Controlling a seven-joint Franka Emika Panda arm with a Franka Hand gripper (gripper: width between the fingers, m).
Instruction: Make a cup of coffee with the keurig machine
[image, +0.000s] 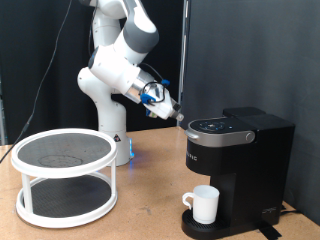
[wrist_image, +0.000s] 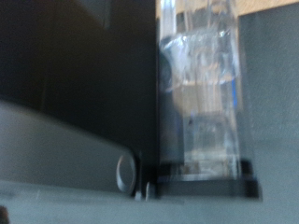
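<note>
The black keurig machine (image: 240, 150) stands at the exterior view's right, with its lid down. The white cup (image: 203, 204) sits upright on its round drip tray (image: 210, 228), under the spout. My gripper (image: 177, 117) is at the machine's upper left corner, its tip level with the grey button panel (image: 218, 128) and touching or nearly touching the lid's edge. Its fingers look closed together with nothing between them. The blurred wrist view shows the machine's black body (wrist_image: 84, 75) close up and a clear water tank (wrist_image: 201, 93) beside it.
A white two-tier round stand (image: 65, 175) with dark mesh shelves sits on the wooden table (image: 140, 215) at the exterior view's left. The arm's white base (image: 110, 135) stands behind it. A black curtain hangs at the back.
</note>
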